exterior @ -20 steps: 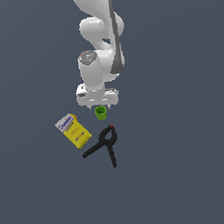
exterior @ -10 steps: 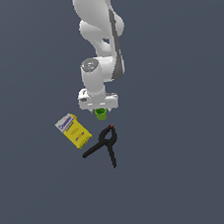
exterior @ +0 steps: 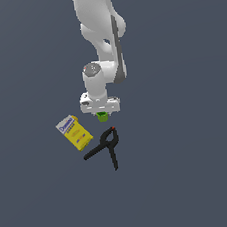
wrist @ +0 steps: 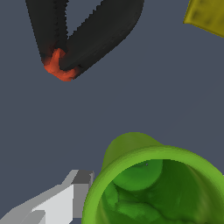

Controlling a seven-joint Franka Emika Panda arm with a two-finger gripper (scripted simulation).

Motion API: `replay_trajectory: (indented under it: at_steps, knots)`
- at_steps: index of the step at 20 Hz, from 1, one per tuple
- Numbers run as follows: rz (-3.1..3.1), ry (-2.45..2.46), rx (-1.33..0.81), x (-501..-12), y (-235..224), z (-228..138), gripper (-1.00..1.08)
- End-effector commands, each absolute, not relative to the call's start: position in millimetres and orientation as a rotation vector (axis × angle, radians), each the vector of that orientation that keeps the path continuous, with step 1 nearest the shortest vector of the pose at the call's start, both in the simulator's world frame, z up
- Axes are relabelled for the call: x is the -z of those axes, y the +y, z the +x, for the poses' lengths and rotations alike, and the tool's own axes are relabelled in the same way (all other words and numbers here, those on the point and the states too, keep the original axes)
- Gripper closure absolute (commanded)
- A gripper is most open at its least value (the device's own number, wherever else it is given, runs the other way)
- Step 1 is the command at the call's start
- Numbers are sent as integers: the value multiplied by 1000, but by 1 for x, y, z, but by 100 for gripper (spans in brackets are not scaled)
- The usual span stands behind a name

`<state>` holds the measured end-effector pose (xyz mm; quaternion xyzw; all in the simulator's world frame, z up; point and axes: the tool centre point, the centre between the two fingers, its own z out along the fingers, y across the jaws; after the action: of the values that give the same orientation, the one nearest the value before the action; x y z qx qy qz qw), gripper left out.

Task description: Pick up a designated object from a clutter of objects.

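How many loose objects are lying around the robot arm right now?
3. A green cup sits directly beneath the end effector, a yellow box lies toward the exterior view's left of it, and a black clamp lies nearer the camera. Nothing else shows.

Arm vertical, wrist pointing down, tool [exterior: 102, 113] low, jaw state unclear.

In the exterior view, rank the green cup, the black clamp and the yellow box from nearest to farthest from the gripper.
1. Green cup: right under the gripper, at its fingertips.
2. Black clamp: below the cup in the exterior view, its red tip pointing toward the gripper.
3. Yellow box: off to the exterior view's left, farthest, though only a little beyond the clamp's tip.
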<state>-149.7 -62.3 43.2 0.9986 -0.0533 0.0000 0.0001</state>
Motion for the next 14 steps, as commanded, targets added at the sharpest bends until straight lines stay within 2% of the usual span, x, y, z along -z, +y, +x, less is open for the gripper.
replay_trajectory:
  at_steps: [1,14]
  knots:
    - [3137,-168,0,-43,-62,-149,108]
    - [3137,-167,-1,-48,-61,-148,108]
